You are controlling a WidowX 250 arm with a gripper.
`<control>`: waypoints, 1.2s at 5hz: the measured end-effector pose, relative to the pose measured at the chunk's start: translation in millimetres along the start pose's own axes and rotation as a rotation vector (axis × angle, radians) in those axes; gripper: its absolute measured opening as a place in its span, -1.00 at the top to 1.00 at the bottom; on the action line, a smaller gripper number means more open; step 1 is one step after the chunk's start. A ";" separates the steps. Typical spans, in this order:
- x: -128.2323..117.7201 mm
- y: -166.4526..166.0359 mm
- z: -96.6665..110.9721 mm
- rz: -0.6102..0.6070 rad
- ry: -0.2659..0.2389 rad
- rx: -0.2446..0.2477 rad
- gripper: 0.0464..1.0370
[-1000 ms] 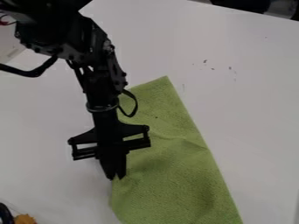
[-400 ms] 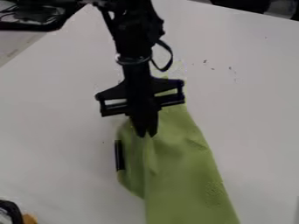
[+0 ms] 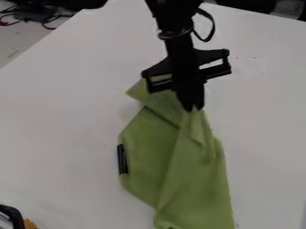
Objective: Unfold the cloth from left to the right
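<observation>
The black gripper (image 3: 192, 109) hangs down from the top of the camera view, right of the middle, with its fingertips nearly together and clamped on the green cloth (image 3: 194, 188); the pinched part bunches at the tips, and folds run down from it. The cloth lies on the white table (image 3: 60, 129), from just under the gripper down to the bottom edge of the view; a pointed corner of it pokes out to the left below the gripper, and a crease slants between that corner and the broad part. The cloth's left side bulges outward, then slants in toward the bottom; its right side runs down from the fingertips.

A slim black stick (image 3: 122, 159) lies at the cloth's left edge, touching it, its length pointing up and down the view; dark cables (image 3: 51, 20) show at the upper left, and a black curved thing (image 3: 9, 212) sits at the lower left, beside something orange (image 3: 30, 224).
</observation>
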State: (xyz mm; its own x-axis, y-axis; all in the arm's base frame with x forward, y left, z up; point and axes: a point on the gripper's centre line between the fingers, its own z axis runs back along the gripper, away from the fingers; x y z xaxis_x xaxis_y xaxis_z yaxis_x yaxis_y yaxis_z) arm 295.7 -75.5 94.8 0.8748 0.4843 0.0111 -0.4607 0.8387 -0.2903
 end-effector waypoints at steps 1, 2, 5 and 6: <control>22.2 -24.3 -9.2 -0.048 0.012 -0.034 0.96; 31.9 -50.1 -20.5 -0.118 0.031 -0.038 0.96; 83.9 -87.9 -51.7 -0.226 0.102 -0.044 0.96; 96.1 -89.5 -70.9 -0.216 0.154 -0.046 0.91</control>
State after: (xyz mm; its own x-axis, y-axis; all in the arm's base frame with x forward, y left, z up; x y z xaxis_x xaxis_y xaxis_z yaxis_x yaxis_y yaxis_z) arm 431.6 -121.8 53.9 0.9661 0.2490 -0.0676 -0.2569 0.9044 -0.3406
